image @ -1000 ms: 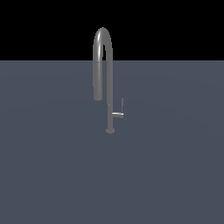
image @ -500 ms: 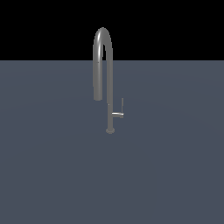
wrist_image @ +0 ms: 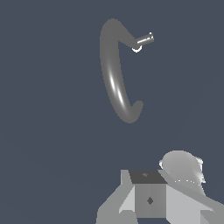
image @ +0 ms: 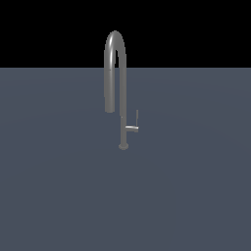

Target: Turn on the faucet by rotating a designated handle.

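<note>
Exterior view: faucet (image: 116, 73) stands upright mid-surface on the flat grey floor (image: 59, 196), long axis vertical, spout arching over toward the exterior view's left and ending open-mouth down. Handle (image: 133, 125) sits low on the stem, just above the round base: short stub pointing to the exterior view's right, thin rod rising from its tip. No arm in this view.

Wrist view looks down on the spout arc; gripper (wrist_image: 151, 201) body shows at the frame edge, well apart from the faucet (fingertips out of frame, so jaw spacing cannot be told).

Risks, as judged: handle is tiny beside the thick spout, so a descent could strike or catch the spout tube instead. A slightly off approach could slip past the thin rod without turning it.
</note>
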You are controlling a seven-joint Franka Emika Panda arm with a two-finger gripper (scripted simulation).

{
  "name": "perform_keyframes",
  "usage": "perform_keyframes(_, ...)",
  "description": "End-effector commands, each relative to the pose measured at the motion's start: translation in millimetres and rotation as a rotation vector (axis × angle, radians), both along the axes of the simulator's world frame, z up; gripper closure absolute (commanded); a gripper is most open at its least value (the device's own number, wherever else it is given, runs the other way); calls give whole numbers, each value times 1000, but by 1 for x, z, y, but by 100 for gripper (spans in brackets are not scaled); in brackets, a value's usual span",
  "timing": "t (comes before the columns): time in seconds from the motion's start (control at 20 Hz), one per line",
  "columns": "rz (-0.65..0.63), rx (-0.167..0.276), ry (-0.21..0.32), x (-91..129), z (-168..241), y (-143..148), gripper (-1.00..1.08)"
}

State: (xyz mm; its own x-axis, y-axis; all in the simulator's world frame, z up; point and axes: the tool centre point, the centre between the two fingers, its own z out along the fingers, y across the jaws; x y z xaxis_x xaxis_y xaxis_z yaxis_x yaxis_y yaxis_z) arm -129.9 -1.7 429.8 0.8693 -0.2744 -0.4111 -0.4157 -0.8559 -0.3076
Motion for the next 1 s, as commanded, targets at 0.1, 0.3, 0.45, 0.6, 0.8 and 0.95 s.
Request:
perform_keyframes(0.1, -87, 79, 70, 25, -17, -6, 108)
perform_keyframes(0.3, -167, 153, 134, 47, -34, -13, 108)
perform_keyframes(0.45, -228, 210, 184, 62, -49, -18, 108)
perform_keyframes(0.6, -292, 270, 235, 77, -65, -24, 108)
perform_keyframes(0.8, -380, 353, 307, 95, -89, -31, 108)
perform_keyframes(0.95, -448, 417, 362, 108, -109, -37, 108)
